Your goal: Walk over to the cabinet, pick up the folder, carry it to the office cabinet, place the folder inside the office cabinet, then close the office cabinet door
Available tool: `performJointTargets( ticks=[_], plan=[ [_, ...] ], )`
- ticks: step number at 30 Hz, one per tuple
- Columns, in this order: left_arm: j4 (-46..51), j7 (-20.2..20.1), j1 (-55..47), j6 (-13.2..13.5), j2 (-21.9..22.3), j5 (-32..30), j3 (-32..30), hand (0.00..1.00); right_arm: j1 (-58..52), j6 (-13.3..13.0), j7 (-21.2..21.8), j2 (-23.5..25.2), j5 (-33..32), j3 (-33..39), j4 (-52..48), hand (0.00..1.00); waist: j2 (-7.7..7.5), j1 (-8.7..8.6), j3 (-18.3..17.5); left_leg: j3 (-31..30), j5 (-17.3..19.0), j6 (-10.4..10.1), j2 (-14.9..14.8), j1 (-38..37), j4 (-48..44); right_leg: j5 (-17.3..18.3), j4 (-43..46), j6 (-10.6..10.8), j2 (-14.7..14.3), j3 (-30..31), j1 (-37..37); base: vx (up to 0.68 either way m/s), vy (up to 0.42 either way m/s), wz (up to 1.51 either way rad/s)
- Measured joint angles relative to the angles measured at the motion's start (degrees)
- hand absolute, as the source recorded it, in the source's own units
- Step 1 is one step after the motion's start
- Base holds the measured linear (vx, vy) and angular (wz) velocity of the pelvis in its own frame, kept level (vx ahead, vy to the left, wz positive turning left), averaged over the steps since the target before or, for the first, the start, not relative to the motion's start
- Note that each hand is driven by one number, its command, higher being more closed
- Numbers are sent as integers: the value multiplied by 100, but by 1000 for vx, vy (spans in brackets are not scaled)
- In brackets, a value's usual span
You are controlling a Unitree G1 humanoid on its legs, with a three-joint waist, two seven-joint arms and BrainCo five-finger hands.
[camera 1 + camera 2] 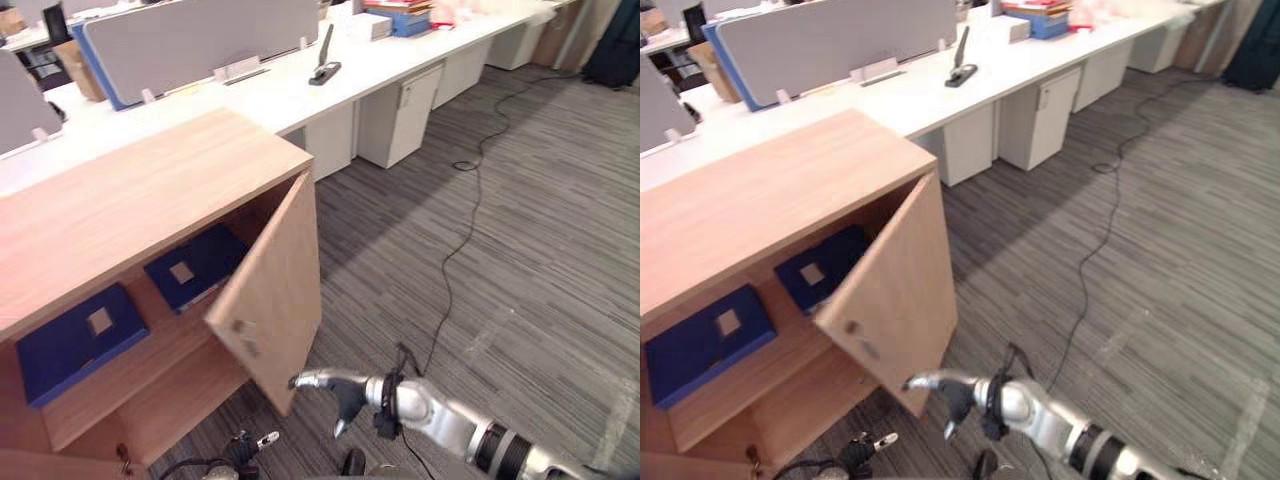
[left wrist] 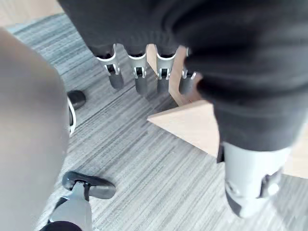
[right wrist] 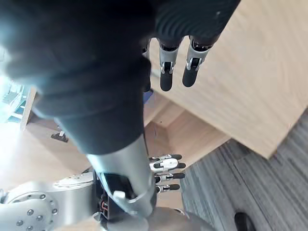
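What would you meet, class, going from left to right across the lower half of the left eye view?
first blue folder → second blue folder → open cabinet door → right hand

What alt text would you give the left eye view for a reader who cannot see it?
The robot's right hand reaches, fingers open, toward the lower edge of a half-open wooden cabinet door. Two blue folders lie on the shelf inside; white desks stand behind on grey carpet.
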State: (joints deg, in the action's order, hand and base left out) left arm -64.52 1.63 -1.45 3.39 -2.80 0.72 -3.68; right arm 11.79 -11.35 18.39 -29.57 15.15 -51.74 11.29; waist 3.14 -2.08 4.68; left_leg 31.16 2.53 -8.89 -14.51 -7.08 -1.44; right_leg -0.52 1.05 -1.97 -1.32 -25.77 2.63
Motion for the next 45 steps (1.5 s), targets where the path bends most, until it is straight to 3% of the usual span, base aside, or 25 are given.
performJointTargets(
  ticks=[9,13,14,16,18,19,21,22,24,27,28,29,30,31,33,36,38,40,41,42,44,45],
  plan=[
    [130,49,-100,0,-61,-85,-118,0,-288,61,36,191,838,197,1235,0,-107,91,19,-292,-343,116,133,-91,126,-84,-75,-34,80,-246,-217,38,50,11],
    [208,46,-106,-2,-62,-79,-105,0,-352,165,-30,758,1103,800,2348,0,-129,173,33,-584,-325,180,319,-86,163,-107,62,-54,326,-544,-315,102,135,43],
    [212,45,-106,2,-51,-82,-67,0,-347,235,-99,921,1102,1035,2702,0,-121,178,32,-685,-304,244,390,-91,191,-28,223,21,452,-644,-330,95,170,59],
    [214,37,-100,8,-40,-92,26,0,-367,337,-279,1137,1101,1450,3322,0,-130,174,46,-928,-266,367,586,-125,214,363,999,164,903,-855,-215,105,201,82],
    [218,19,-86,46,-79,-107,224,0,-549,535,-545,1368,1075,2299,4243,0,-210,141,87,-1543,-237,544,1048,-213,281,875,2201,433,1870,-1340,-231,105,200,139],
    [222,15,-77,57,-75,-114,273,0,-605,590,-623,1402,1060,2542,4452,0,-222,137,95,-1763,-245,611,1159,-203,312,897,2426,461,2088,-1453,-264,94,189,164],
    [225,4,-51,58,-99,-116,456,0,-719,796,-926,1688,703,3999,5209,0,-178,116,124,-2640,-283,830,1476,-126,320,827,3451,321,2704,-1210,-169,111,196,184],
    [243,6,-25,58,-109,-94,472,0,-726,846,-1026,1792,525,4395,5366,0,-130,106,121,-2865,-301,874,1490,-112,317,877,3595,313,2733,-858,-33,95,123,180],
    [326,31,0,58,-158,-69,549,0,-731,990,-1419,1994,-155,5708,5703,0,-98,130,137,-3783,-398,851,1447,152,259,1157,3009,628,2074,1004,138,34,25,198],
    [326,80,54,57,-230,-71,575,0,-941,1186,-1864,2224,-864,6683,5874,0,-179,120,139,-4944,-497,709,1447,489,219,1291,2245,918,1508,2744,131,25,-109,209],
    [326,85,53,57,-242,-71,541,0,-981,1208,-1903,2274,-991,6866,5877,0,-236,121,141,-5131,-523,656,1486,527,212,1279,2092,962,1492,2878,106,-3,-227,174],
    [325,87,43,57,-281,-70,488,0,-1043,1238,-1961,2355,-1038,7052,5882,0,-386,114,152,-5391,-537,623,1591,564,207,1214,1792,1057,1595,2912,-5,-6,-185,143],
    [339,84,18,60,-361,-72,390,0,-1117,1241,-2003,2489,-1144,7215,5907,0,-599,110,139,-5626,-534,527,1745,621,222,1112,1558,1310,1756,2842,-67,-17,-390,171],
    [317,108,-13,42,-253,-74,209,0,-1143,1239,-2034,2499,-1196,7516,5908,0,-452,113,161,-5784,-532,438,1577,625,242,1215,1581,1281,1706,2395,-223,-5,-322,143],
    [329,126,-148,88,-72,-10,-192,0,-1205,1237,-2102,2424,-1188,7526,5851,0,-224,167,122,-5541,-497,276,1209,677,201,1322,1488,1096,1398,1922,-464,73,-332,114],
    [366,127,-179,116,-32,207,-563,0,-1189,1205,-2115,2541,-1185,7435,5755,0,-226,262,131,-5708,-622,16,952,882,199,1353,1387,945,1019,1371,-694,84,-259,84],
    [451,132,-190,143,-19,533,-711,0,-1198,1173,-2125,2578,-1185,7338,5616,0,-283,272,222,-5700,-789,57,985,1115,128,1381,1380,893,970,885,-796,22,-168,127],
    [460,177,-198,152,0,891,-793,0,-1191,1166,-2136,2606,-1184,7290,5594,0,-325,286,262,-5317,-1076,282,1058,1383,85,1392,1374,850,1026,384,-867,-11,-57,131],
    [499,203,-203,165,-9,1055,-795,0,-1108,1165,-2140,2650,-1186,7297,5597,0,-356,327,300,-4446,-1129,657,1065,1473,103,1373,1320,704,1056,146,-873,-50,3,107],
    [582,203,-89,167,-79,1199,-823,0,-972,1122,-2147,2770,-1187,7306,5581,0,-392,333,463,-2510,-440,1307,611,1998,-1089,1379,1352,652,1140,-115,-952,-60,9,97],
    [640,195,-80,183,-76,1246,-780,0,-977,1146,-2150,2769,-1191,7432,5641,0,-350,339,547,-1286,91,1436,49,2305,-2594,1383,1371,648,1173,-400,-1105,-31,14,69],
    [678,181,-192,223,-75,1263,-656,0,-1065,1175,-2188,2743,-1288,7591,5656,0,-213,348,491,-829,445,1458,-175,2287,-3714,1403,1331,686,1242,-563,-1301,33,82,50]
  ],
)
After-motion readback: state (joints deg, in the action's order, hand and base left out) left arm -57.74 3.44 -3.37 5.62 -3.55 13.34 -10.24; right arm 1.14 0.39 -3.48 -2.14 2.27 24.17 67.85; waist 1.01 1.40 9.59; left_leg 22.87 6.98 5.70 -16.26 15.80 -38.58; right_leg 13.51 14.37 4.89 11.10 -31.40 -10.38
